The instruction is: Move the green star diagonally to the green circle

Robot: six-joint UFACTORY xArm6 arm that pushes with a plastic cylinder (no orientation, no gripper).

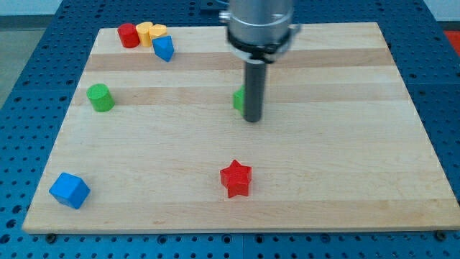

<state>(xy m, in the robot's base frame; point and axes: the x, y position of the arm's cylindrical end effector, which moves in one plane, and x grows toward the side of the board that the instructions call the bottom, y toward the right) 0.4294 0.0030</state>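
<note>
The green star (pixel 238 100) lies near the board's middle, mostly hidden behind my rod, so only its left edge shows. My tip (pixel 251 119) is moving low over the board in front of the star's right side. The green circle (pixel 100 97), a short cylinder, stands at the view's left, far from the star and at about the same height in the view.
A red cylinder (pixel 129 35), a yellow block (pixel 151 32) and a blue block (pixel 164 48) cluster at the view's top left. A red star (pixel 236 178) lies below the tip. A blue cube (pixel 70 191) sits at the bottom left. The wooden board (pixel 345 144) lies on a blue pegboard.
</note>
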